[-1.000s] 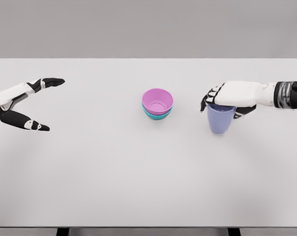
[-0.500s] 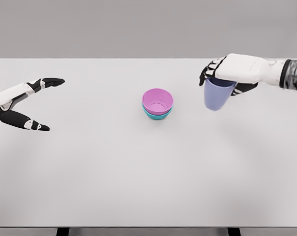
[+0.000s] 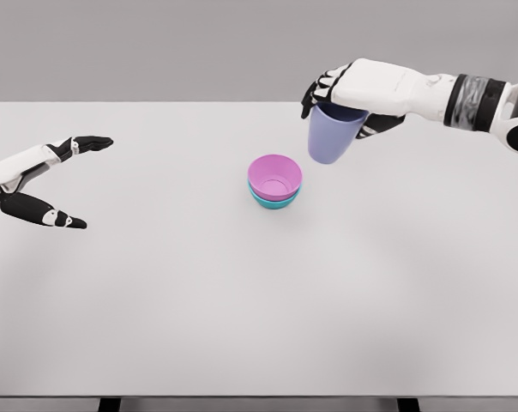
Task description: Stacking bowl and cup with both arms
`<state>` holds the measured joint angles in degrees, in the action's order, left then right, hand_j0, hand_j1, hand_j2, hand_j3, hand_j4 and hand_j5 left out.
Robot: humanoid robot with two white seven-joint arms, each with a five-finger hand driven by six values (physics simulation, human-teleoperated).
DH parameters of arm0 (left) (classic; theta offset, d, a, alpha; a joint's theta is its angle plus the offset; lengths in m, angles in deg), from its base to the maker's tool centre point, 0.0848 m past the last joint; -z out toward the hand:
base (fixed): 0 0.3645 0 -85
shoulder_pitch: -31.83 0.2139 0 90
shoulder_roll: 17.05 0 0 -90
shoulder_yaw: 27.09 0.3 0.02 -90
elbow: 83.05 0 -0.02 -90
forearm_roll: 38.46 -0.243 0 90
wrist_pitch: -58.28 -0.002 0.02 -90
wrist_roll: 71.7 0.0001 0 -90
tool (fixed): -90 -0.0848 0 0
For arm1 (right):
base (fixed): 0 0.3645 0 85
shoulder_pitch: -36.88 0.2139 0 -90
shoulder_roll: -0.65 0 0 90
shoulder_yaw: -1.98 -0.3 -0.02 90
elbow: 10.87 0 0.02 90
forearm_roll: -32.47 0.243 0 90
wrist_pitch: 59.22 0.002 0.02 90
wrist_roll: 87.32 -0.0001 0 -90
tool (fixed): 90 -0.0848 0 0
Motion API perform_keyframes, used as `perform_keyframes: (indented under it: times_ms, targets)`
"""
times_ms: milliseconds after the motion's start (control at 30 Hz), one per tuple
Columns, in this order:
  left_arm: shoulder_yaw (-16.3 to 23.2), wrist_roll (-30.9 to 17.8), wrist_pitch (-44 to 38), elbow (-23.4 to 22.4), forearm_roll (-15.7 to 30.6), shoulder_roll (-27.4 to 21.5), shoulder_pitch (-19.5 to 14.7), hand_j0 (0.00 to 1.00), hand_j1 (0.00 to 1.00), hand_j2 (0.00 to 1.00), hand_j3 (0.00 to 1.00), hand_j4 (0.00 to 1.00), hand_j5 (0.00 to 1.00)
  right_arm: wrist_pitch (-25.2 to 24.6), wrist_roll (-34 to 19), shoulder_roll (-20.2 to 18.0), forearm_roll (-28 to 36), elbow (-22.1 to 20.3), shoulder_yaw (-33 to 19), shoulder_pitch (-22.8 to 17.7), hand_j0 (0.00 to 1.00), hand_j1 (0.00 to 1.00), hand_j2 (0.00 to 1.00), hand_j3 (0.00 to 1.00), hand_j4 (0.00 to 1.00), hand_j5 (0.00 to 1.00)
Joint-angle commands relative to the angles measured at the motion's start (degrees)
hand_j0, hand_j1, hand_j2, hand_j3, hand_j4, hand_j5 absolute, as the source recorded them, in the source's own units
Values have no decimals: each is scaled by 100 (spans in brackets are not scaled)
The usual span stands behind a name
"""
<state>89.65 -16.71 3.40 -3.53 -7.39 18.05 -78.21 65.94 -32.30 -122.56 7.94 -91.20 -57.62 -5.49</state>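
Aloft, the right hand (image 3: 349,90) grips a lavender cup (image 3: 331,136) (upright, by its rim).

This is a simulated test scene, not a real room. A plain white table (image 3: 242,300) fills almost the whole view, and behind it stands only a flat grey wall (image 3: 156,43). The surfaces are smooth and even, without any furniture or decoration of a home.

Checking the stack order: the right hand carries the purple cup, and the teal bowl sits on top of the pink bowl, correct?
Not quite. The head view shows the pink bowl nested on top of the teal bowl. The right hand does carry the purple cup.
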Motion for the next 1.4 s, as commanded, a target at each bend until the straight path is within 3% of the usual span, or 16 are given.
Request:
perform_keyframes:
  times_ms: [0, 400, 600, 1367]
  targets:
    - [-2, 1, -12, 2, 48, -12, 0, 100, 100, 100, 100, 100, 100, -16, -2, 227, 18, -9, 1, 0, 58, 58, 58, 58, 58, 58]
    - [-2, 1, -12, 2, 48, -3, 18, 100, 100, 100, 100, 100, 100, -16, -2, 842, -140, -9, 89, 44, 58, 58, 58, 58, 58, 58]
    - [-2, 1, -12, 2, 48, -3, 18, 100, 100, 100, 100, 100, 100, -16, -2, 930, -404, 352, 300, 44, 59, 59, 59, 59, 59, 59]
    - [-2, 1, -12, 20, 39, -11, 26, 100, 100, 100, 100, 100, 100, -16, -2, 1159, -808, 949, 713, 132, 62, 62, 62, 62, 62, 62]
